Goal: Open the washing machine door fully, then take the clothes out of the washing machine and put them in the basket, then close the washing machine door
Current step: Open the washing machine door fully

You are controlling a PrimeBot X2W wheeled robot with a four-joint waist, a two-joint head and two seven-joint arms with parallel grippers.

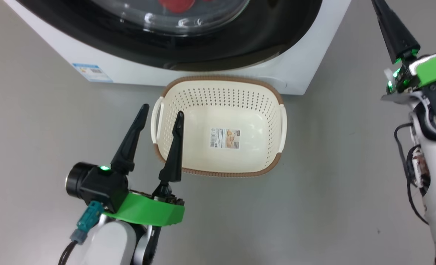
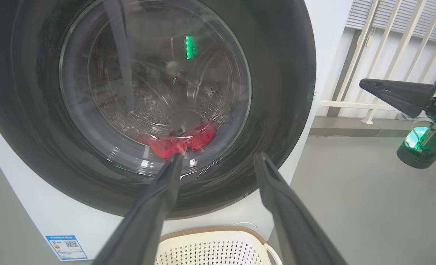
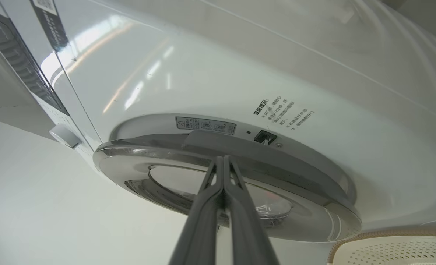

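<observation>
Left gripper (image 1: 162, 110) – two long dark fingers spread wide, nothing between them. Right gripper (image 3: 223, 159) – fingers pressed flat together, gripping nothing.

Big white front-loading washing machine (image 3: 240, 66) stands on grey floor (image 1: 313, 202), top of head view.

Large round washing machine door, wide glossy black rim w/ clear bulging glass window (image 2: 277, 92), lies against machine front. Latched or a crack open: can't tell. R gripper tips sit at door's outer edge, by a grey handle piece (image 3: 203, 139); contact not clear.

Small cream-white perforated plastic basket w/ brown woven-look rim (image 1: 218, 79) sits on floor just in front of machine, below door. Paper label (image 1: 224, 138) on its bottom. In head view L gripper hangs at basket's left handle, inner finger crossing the rim; fingers aim at the door glass.

Bright red soft clothes (image 2: 166, 145) – in a heap low in steel drum, behind the glass.

Small blue label (image 1: 92, 72) on machine's lower front corner.
</observation>
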